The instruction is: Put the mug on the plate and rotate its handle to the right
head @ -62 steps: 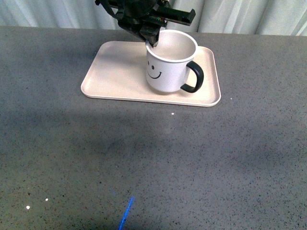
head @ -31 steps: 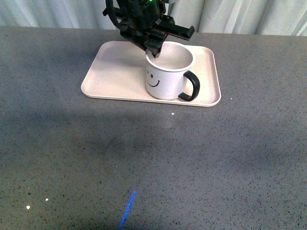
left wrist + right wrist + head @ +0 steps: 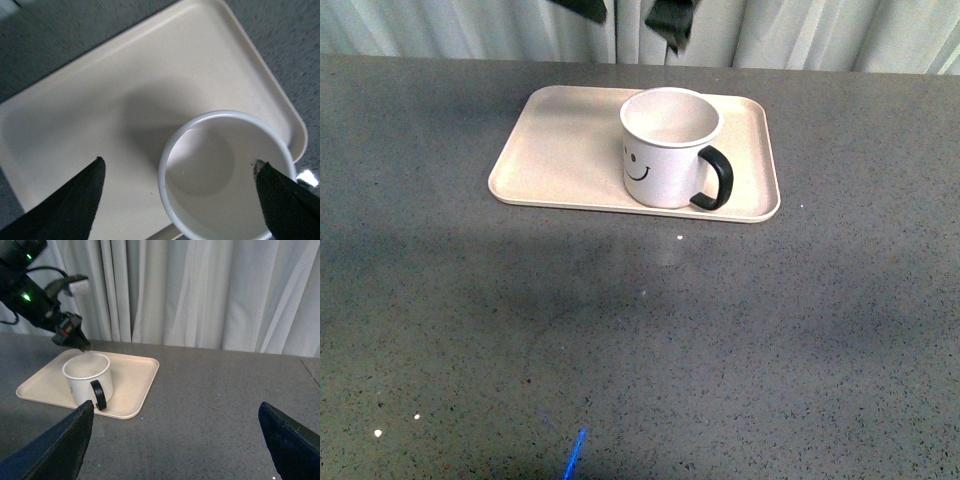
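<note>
The white mug (image 3: 665, 150) with a black smiley face stands upright on the right half of the pale beige plate (image 3: 560, 150). Its black handle (image 3: 715, 180) points to the front right. My left gripper (image 3: 628, 15) hangs open above the mug's far rim and touches nothing. From the left wrist view I look down into the empty mug (image 3: 210, 165) on the plate (image 3: 100, 100), and the open left gripper (image 3: 178, 162) has its fingers spread wider than the rim. My right gripper (image 3: 175, 404) is open over bare table, well away from the mug (image 3: 85, 377).
The plate sits near the far edge of a grey speckled table (image 3: 640, 340). White curtains (image 3: 200, 290) hang behind it. The left arm (image 3: 45, 305) reaches in over the plate's far side. A blue light streak (image 3: 575, 455) lies on the table's near edge.
The left gripper has let go of the mug's rim and risen to the top edge of the front view. The mug now stands free on the plate.
</note>
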### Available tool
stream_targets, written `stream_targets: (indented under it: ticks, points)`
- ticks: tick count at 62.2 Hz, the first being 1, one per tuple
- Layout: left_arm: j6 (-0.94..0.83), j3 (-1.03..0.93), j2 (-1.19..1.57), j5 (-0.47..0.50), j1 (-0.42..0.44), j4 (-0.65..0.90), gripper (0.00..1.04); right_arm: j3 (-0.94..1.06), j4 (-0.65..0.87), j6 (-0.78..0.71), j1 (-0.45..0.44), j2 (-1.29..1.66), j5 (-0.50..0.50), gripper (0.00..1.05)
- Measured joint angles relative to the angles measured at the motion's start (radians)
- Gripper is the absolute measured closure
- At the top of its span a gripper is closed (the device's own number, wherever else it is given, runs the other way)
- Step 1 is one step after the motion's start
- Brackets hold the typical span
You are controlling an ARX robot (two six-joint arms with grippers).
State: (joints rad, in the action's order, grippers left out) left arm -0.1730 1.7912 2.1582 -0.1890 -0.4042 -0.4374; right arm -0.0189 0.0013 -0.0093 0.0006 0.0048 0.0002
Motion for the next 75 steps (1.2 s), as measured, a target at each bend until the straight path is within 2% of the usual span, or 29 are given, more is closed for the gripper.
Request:
stream_targets:
  ticks: [4, 6, 8, 9, 12, 13, 14, 17, 20, 31, 45, 60, 64, 72, 75]
  points:
    - [0.035, -0.100, -0.099, -0.022, 0.022, 0.093, 0.10, 0.000, 0.000, 0.000, 0.000, 0.000, 0.000, 0.09]
    - [0.060, -0.180, -0.155, 0.052, 0.026, 0.208, 0.13, 0.000, 0.000, 0.000, 0.000, 0.000, 0.000, 0.09]
    - [0.097, -0.314, -0.234, 0.223, 0.034, 0.436, 0.20, 0.000, 0.000, 0.000, 0.000, 0.000, 0.000, 0.09]
    - [0.103, -0.348, -0.255, 0.261, 0.037, 0.493, 0.22, 0.000, 0.000, 0.000, 0.000, 0.000, -0.001, 0.09]
    - [0.131, -0.597, -0.393, 0.437, 0.068, 0.853, 0.34, 0.000, 0.000, 0.000, 0.000, 0.000, 0.000, 0.09]
    - [0.139, -0.662, -0.430, 0.462, 0.080, 0.936, 0.38, 0.000, 0.000, 0.001, 0.000, 0.000, 0.000, 0.09]
    - [0.148, -0.755, -0.481, 0.471, 0.099, 1.044, 0.43, 0.000, 0.000, 0.001, 0.000, 0.000, 0.000, 0.09]
    - [0.160, -0.928, -0.571, 0.465, 0.137, 1.211, 0.56, 0.000, 0.000, 0.001, 0.000, 0.000, 0.001, 0.09]
    - [0.164, -1.064, -0.631, 0.436, 0.161, 1.286, 0.68, 0.000, 0.000, 0.001, 0.000, 0.000, -0.001, 0.09]
    - [0.172, -1.324, -0.765, 0.367, 0.218, 1.350, 1.04, 0.000, 0.000, 0.001, 0.000, 0.000, 0.000, 0.09]
    - [0.171, -1.534, -0.968, 0.302, 0.289, 1.365, 1.03, 0.000, 0.000, 0.001, 0.000, 0.000, 0.000, 0.09]
    - [0.171, -1.639, -1.125, 0.266, 0.324, 1.310, 1.03, 0.000, 0.000, 0.002, 0.000, 0.000, 0.000, 0.09]
    - [0.171, -1.663, -1.173, 0.202, 0.370, 1.284, 1.03, 0.000, 0.000, 0.001, 0.000, 0.000, 0.000, 0.09]
    - [0.171, -1.697, -1.260, 0.195, 0.400, 1.233, 1.03, 0.000, 0.000, 0.002, 0.000, 0.000, 0.000, 0.09]
    - [0.171, -1.723, -1.263, 0.188, 0.400, 1.271, 1.03, 0.000, 0.000, 0.002, 0.000, 0.000, 0.000, 0.09]
